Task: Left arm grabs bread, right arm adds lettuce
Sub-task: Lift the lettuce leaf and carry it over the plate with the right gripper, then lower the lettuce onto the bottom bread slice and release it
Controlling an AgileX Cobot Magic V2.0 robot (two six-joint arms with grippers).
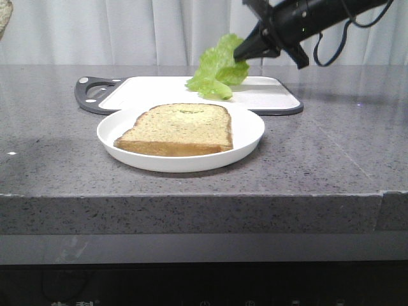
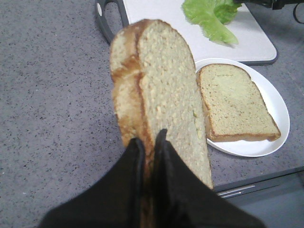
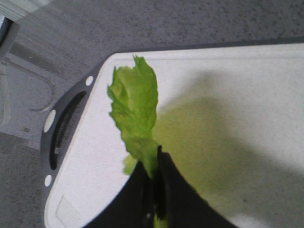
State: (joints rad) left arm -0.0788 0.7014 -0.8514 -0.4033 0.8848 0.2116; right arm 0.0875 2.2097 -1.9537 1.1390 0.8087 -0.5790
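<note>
My left gripper is shut on the crust edge of the bread, a thick toasted slice held upright above the grey counter. Only a corner of it shows at the top left of the front view. My right gripper is shut on the lettuce, a frilly light-green leaf hanging from it over the white cutting board. In the right wrist view the fingers pinch the upper part of the leaf. The leaf also shows in the left wrist view.
A white plate stands in front of the board and holds a second toasted slice lying flat. Both also show in the left wrist view, the plate and the slice. The board has a dark grey handle at its left end.
</note>
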